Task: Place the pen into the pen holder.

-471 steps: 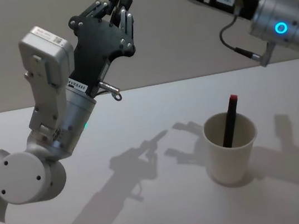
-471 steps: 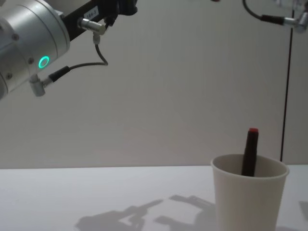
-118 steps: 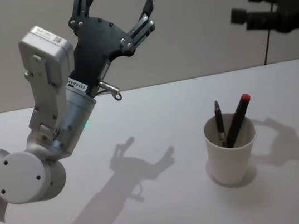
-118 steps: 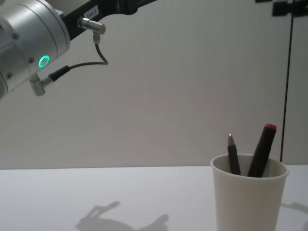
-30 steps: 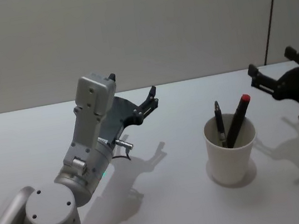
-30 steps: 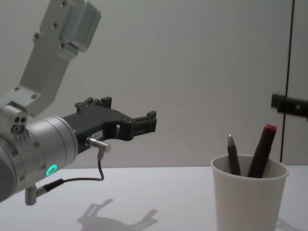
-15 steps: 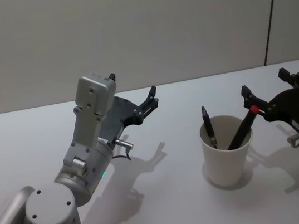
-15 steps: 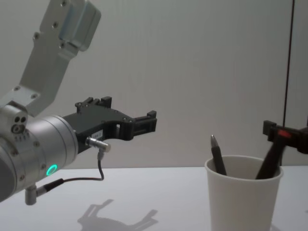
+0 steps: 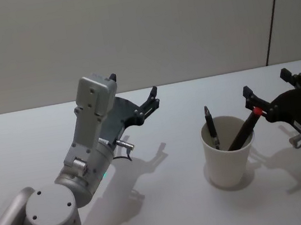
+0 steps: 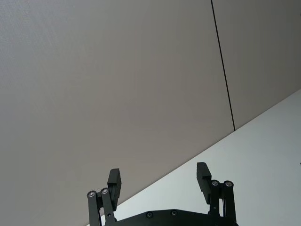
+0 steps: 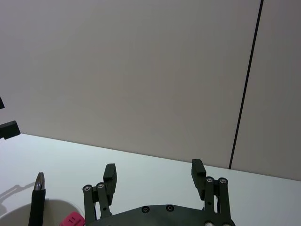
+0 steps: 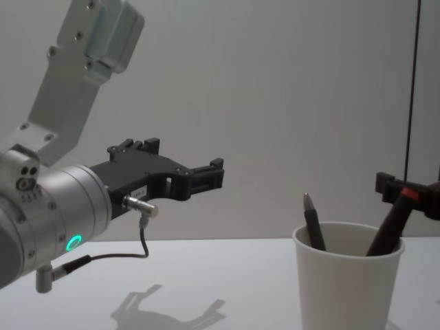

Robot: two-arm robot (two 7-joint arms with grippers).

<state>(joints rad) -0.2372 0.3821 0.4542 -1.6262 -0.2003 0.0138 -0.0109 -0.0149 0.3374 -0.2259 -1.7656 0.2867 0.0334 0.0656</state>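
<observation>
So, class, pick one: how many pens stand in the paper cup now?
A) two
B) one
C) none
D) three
A: the pen holder has a dark pen with a metal tip and a red-capped pen leaning inside, with the open right gripper right beside the red cap.

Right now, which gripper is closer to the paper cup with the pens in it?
The right. The right gripper is open just beside the paper cup, by the red-capped pen that leans out toward it. The left gripper is open too, well off on the cup's other side.
</observation>
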